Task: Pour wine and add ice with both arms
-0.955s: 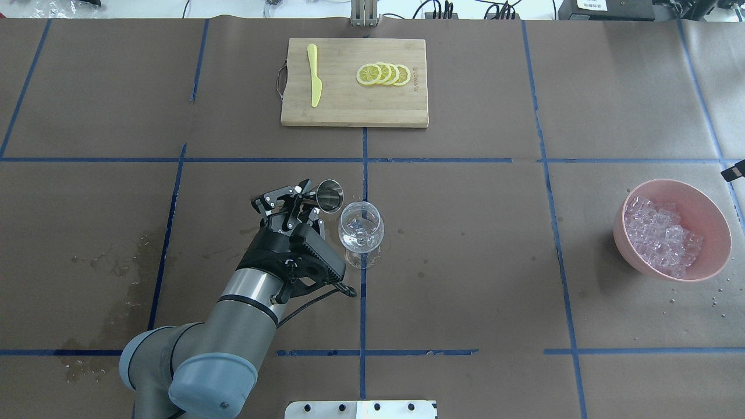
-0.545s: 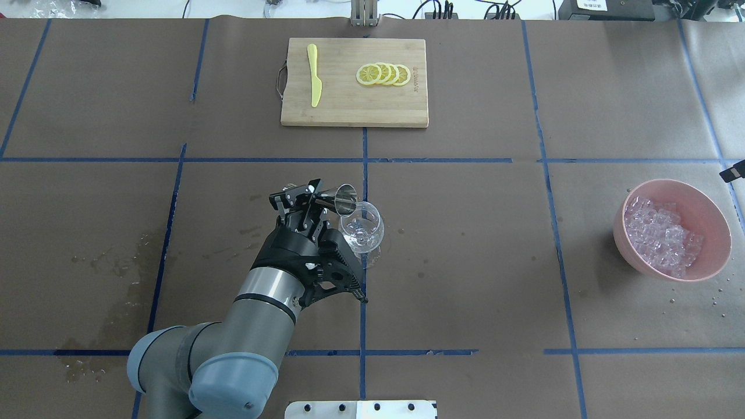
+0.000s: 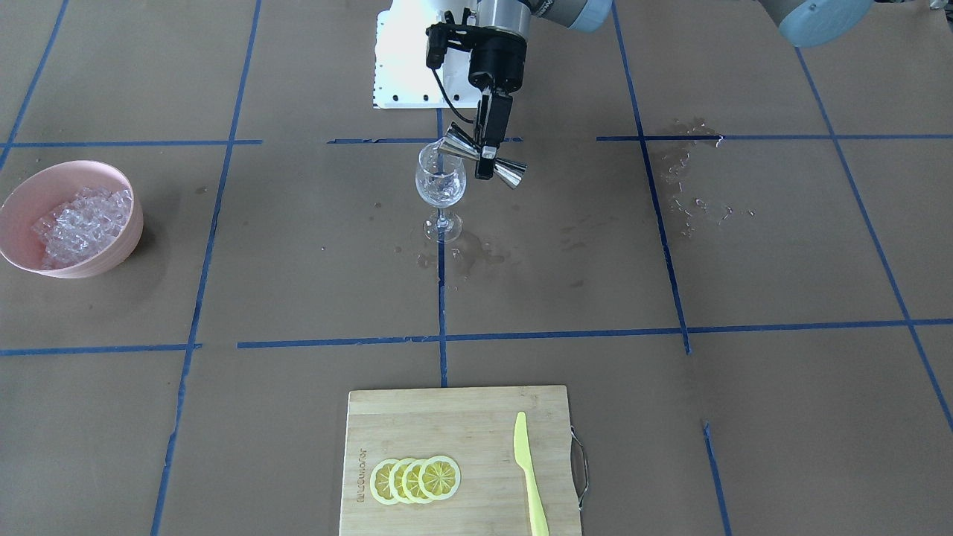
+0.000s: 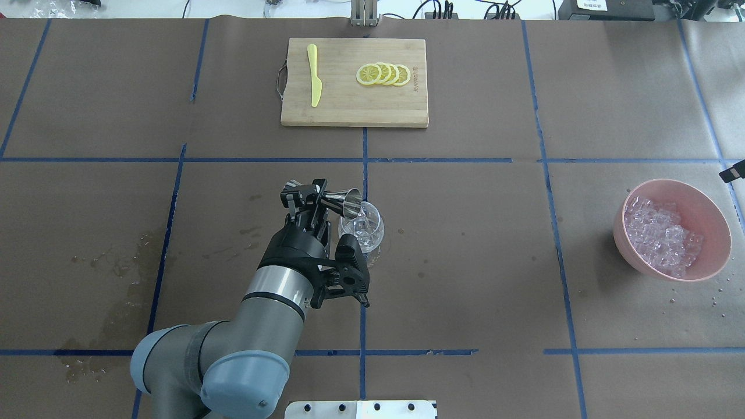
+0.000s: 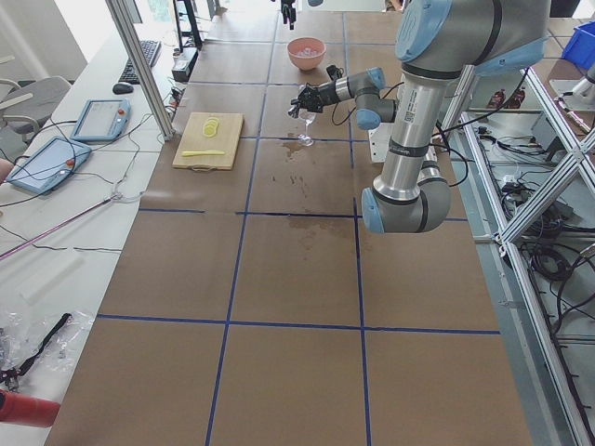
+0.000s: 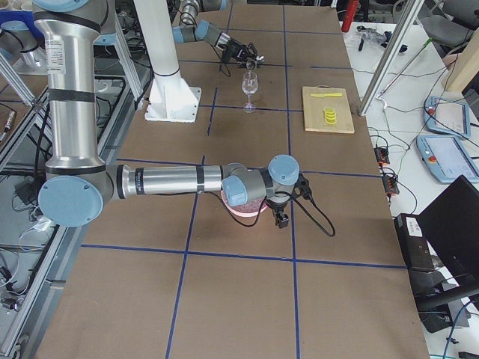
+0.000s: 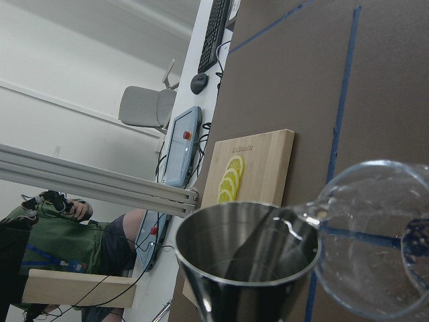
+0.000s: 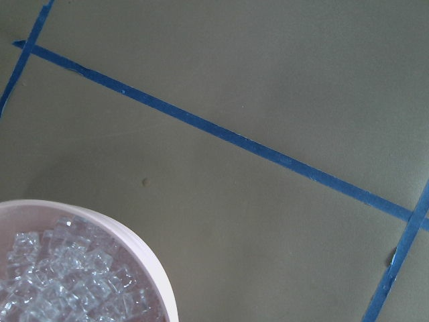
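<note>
My left gripper is shut on a steel double-cone jigger at its waist and holds it tipped, its mouth at the rim of the clear stemmed wine glass. The front-facing view shows the gripper holding the jigger next to the glass. In the left wrist view, clear liquid runs from the jigger into the glass. The ice fills a pink bowl at the far right. My right gripper hangs beside the bowl; I cannot tell its state.
A wooden cutting board at the table's far side bears lemon slices and a yellow knife. Wet patches mark the paper on the left. The white base plate is at the near edge.
My left gripper has moved right and rotated, bringing the jigger's mouth from beside the glass to its rim, more steeply tipped. The bowl and the board have not moved.
</note>
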